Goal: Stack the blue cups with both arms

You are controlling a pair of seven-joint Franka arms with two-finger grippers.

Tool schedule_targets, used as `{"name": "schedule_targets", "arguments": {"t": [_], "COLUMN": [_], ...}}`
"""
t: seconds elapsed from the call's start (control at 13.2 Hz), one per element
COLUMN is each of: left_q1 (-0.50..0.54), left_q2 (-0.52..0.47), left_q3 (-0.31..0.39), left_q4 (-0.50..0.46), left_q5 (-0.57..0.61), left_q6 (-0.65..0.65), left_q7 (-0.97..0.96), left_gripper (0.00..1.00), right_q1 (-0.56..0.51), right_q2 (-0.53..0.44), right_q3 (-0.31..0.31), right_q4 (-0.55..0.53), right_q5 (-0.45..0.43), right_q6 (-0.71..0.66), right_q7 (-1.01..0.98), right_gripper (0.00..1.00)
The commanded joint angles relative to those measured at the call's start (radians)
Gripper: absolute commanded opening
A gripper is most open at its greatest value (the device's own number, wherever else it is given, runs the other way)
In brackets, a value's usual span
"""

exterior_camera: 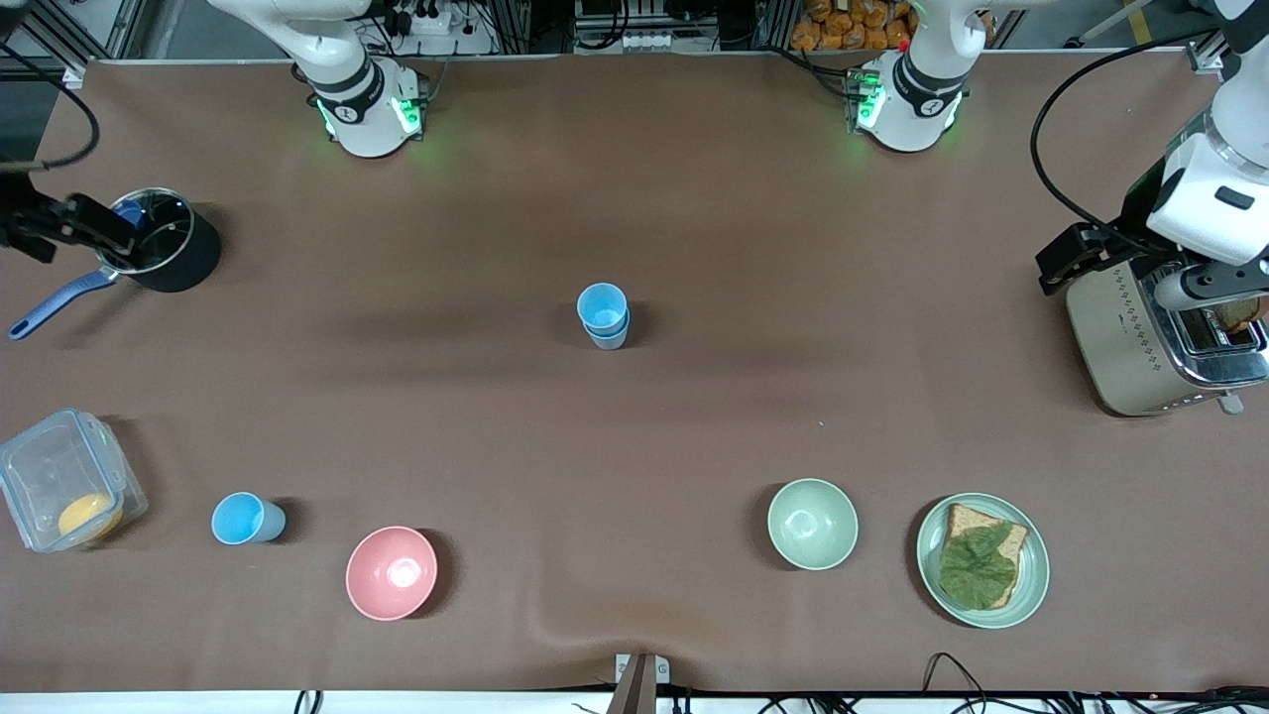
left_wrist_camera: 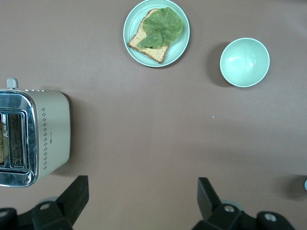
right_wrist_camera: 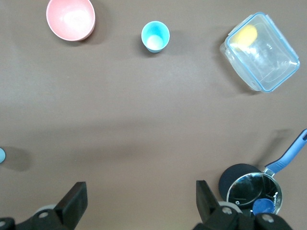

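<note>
Two blue cups [exterior_camera: 603,315] stand nested upright at the table's middle, the bright sky blue one inside the paler greyish one. A third sky blue cup [exterior_camera: 246,519] stands alone nearer the front camera, toward the right arm's end, between the clear box and the pink bowl; it also shows in the right wrist view [right_wrist_camera: 155,36]. My left gripper [exterior_camera: 1069,258] [left_wrist_camera: 143,191] is open and empty, up beside the toaster. My right gripper [exterior_camera: 55,223] [right_wrist_camera: 141,194] is open and empty, up beside the black pot. Both are well away from the cups.
A toaster [exterior_camera: 1150,342] with bread stands at the left arm's end. A pale green bowl [exterior_camera: 812,524] and a plate [exterior_camera: 1031,575] with bread and lettuce lie near the front. A pink bowl [exterior_camera: 391,572], a clear box [exterior_camera: 59,476] and a lidded black pot [exterior_camera: 169,248] are toward the right arm's end.
</note>
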State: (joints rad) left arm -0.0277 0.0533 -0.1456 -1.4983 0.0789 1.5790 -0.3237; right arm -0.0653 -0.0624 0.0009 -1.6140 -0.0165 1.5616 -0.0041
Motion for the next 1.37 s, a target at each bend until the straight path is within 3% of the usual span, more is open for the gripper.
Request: {"name": "schedule_targets", "arguments": {"t": [0.0, 1.29], "left_q1": [0.003, 0.014], "left_q2": [-0.009, -0.006], "left_q3": [0.001, 0.001], "left_q4": [0.006, 0.009], "left_q5": [-0.019, -0.014], "left_q6": [-0.021, -0.022], "left_q7": [0.000, 0.107], "left_gripper": [1.00, 1.00], "right_q1": [0.002, 0.018], "right_q2": [0.029, 0.029], "right_q3": [0.004, 0.004], "right_q4": [0.054, 0.048], "right_q5": [0.001, 0.000], "right_q6": [-0.029, -0.077], "right_q7": [-0.007, -0.005], "right_gripper": [1.00, 1.00]}}
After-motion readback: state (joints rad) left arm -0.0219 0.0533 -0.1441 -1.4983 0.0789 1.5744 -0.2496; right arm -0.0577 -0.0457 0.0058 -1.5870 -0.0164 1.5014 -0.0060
